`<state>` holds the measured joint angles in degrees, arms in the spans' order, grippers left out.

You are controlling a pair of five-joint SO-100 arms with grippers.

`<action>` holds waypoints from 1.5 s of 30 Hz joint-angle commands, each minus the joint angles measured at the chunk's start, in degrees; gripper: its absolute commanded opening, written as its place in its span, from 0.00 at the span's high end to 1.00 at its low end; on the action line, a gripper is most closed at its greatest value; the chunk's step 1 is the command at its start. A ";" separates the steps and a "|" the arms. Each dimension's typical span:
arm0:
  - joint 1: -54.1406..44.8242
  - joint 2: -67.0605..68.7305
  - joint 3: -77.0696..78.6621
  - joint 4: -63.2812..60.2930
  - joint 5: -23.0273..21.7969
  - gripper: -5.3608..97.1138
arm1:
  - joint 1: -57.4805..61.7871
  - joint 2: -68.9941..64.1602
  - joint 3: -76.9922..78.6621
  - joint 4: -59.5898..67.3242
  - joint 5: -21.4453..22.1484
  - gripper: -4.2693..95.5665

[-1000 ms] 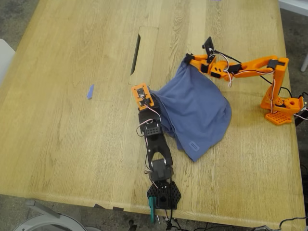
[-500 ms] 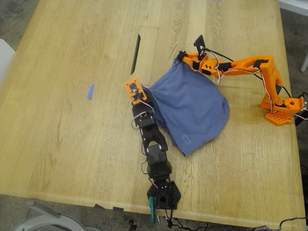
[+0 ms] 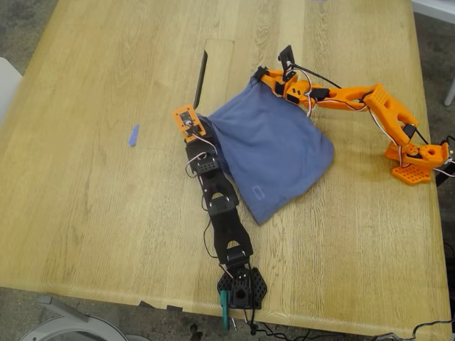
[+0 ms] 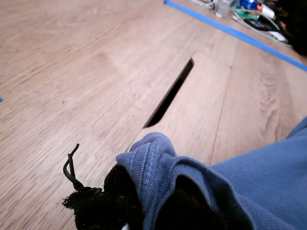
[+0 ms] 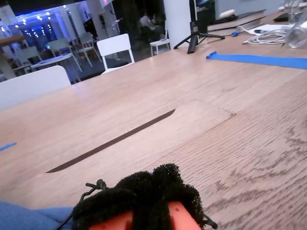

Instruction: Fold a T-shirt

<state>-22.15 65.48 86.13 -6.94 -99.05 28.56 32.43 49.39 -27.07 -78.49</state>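
My first gripper [image 3: 195, 125] has its black-padded jaws clenched on a ribbed, rolled edge of the T-shirt [image 3: 274, 153]; the first wrist view shows the cloth bunched between the pads. My second gripper [image 3: 261, 74] appears clamped on the neighbouring corner. The exterior view shows the fabric drawn to a point at its jaws, though its own wrist view shows only the pads and a sliver of blue.

The shirt lies on the surface [image 3: 106, 213] near the middle of the exterior view, as a rumpled, doubled-over bundle between the two arms. The held edge spans from jaw to jaw. From there the body trails away, so its long axis runs roughly from 11 o'clock to 5 o'clock in the exterior view. The free end points toward 5 o'clock. A small rectangular print or label shows near the lower edge.

Risks, as I judge them:
- The grips are thin pinches on a rolled edge, so a hard tug or uneven pull could slip a corner free.
- If the jaws part further, the stretched edge could skew the fold.
- The slot [image 3: 201, 69] in the surface lies at about 12 o'clock from my first gripper, close by. A dragged hem could catch there.
- The trailing layers are already creased and could fold in crooked.
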 commanded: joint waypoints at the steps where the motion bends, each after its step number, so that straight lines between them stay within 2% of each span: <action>1: -6.15 -0.18 -12.48 0.44 0.88 0.95 | 3.43 -2.02 -9.67 1.41 0.26 0.96; 10: -8.44 -13.10 -33.22 6.24 1.05 0.95 | 4.66 -8.96 -19.16 0.44 -0.53 0.96; 18: -8.00 -14.77 -38.50 8.70 1.23 0.95 | 5.71 -9.93 -25.75 1.05 -0.53 0.96; 22: -8.00 -14.59 -44.12 15.21 1.14 0.95 | 5.98 -10.28 -31.20 4.13 -0.35 0.96; 25: -7.73 -14.59 -49.04 22.06 0.97 0.95 | 5.71 -10.37 -35.33 9.23 0.00 0.96; 36: -5.89 -14.24 -63.19 44.03 1.05 0.95 | 5.71 -12.92 -57.48 42.01 -0.26 0.96; 45: -4.39 -15.21 -76.90 67.06 0.97 0.95 | 4.22 -5.01 -57.48 64.42 -0.26 0.96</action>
<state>-23.38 46.58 20.83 54.14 -98.53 30.76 20.39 -4.22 32.96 -78.57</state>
